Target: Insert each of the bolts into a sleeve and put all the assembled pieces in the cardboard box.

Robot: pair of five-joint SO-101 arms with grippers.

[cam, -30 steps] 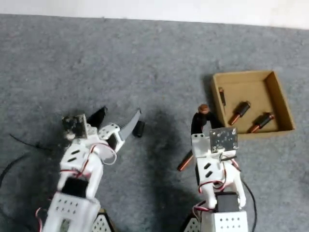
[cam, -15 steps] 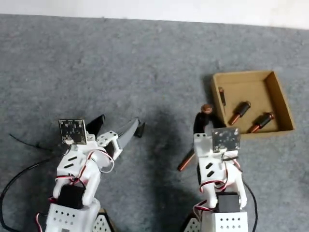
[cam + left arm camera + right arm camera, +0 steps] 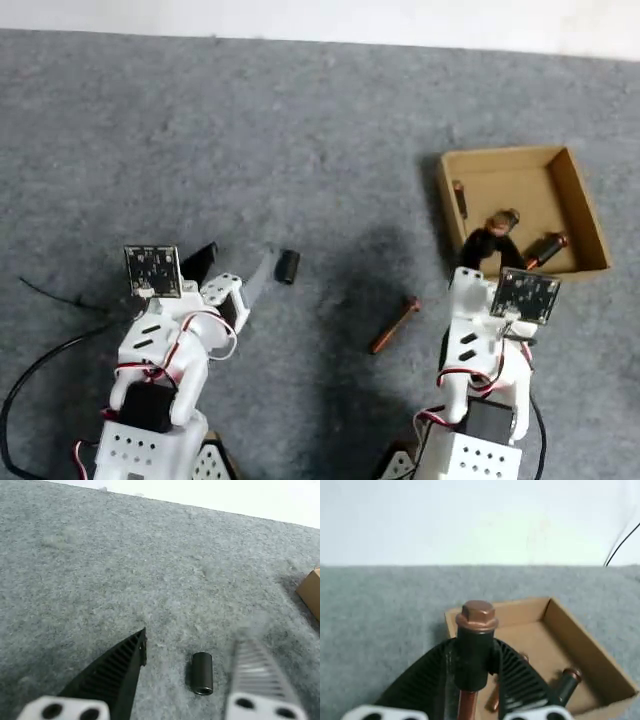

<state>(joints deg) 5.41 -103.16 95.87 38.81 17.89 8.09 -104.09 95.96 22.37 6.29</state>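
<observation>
Right claw grips a sleeved bolt at the cardboard box; left claw gapes around a loose sleeve.

High view: the left claw (image 3: 232,268) is spread wide above the grey table (image 3: 330,120), the loose sleeve (image 3: 287,266) just beside its pale finger; a bare bolt (image 3: 394,324) lies between the arms; the right claw (image 3: 488,240) reaches over the cardboard box (image 3: 500,155), which holds finished pieces (image 3: 545,248). Left wrist view: the sleeve (image 3: 202,673) lies flat between the wide-apart fingers (image 3: 117,670), touching neither. Right wrist view: the right claw (image 3: 474,647) is clamped on a black sleeve (image 3: 472,662) with a copper bolt head (image 3: 477,615) on top, the box (image 3: 570,630) behind it.
</observation>
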